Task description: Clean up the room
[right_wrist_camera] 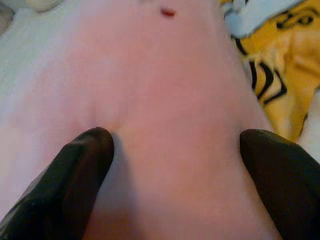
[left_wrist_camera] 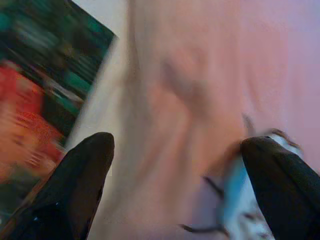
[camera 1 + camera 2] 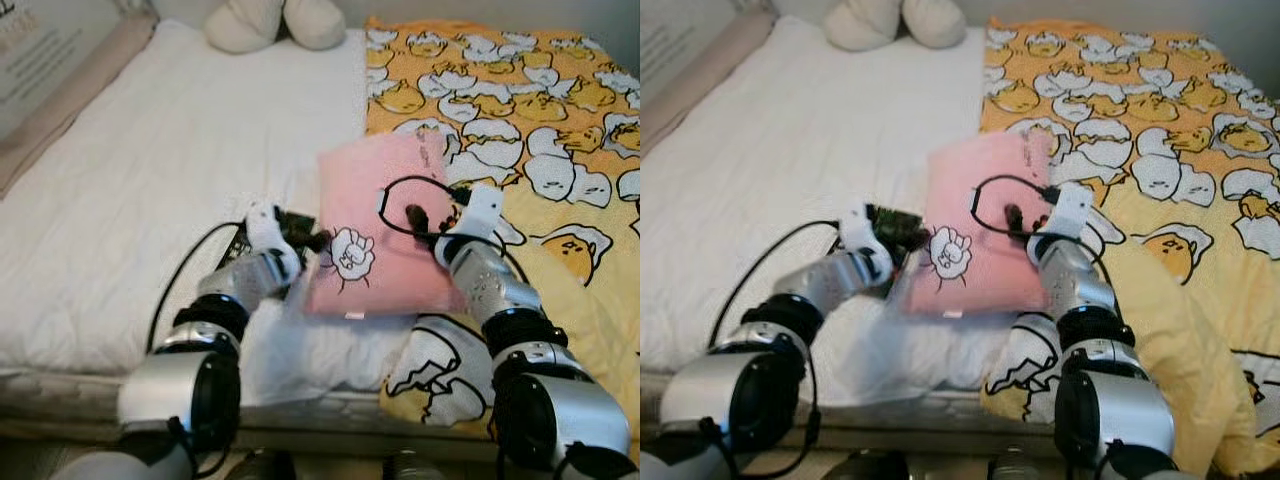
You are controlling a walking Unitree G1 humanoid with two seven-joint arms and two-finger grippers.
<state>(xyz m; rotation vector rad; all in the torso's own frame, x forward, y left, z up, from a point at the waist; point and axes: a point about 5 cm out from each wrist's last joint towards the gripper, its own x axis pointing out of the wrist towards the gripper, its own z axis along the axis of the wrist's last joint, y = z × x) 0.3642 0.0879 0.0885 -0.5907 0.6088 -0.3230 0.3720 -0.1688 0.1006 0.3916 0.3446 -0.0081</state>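
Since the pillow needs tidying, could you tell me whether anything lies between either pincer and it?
Nothing visible does. The left pincer and right pincer both have their fingers spread with the pink pillow directly between them, above the white bed sheet.

A pink pillow point(image 3: 975, 225) with a small white cartoon print lies across the bed point(image 3: 790, 170), half on the white sheet, half on the yellow egg-print blanket point(image 3: 1160, 150). The left gripper point(image 3: 910, 235) meets the pillow's left edge, and the right gripper point(image 3: 1025, 215) rests on its right side. A cream plush point(image 3: 890, 22) sits at the bed's head.
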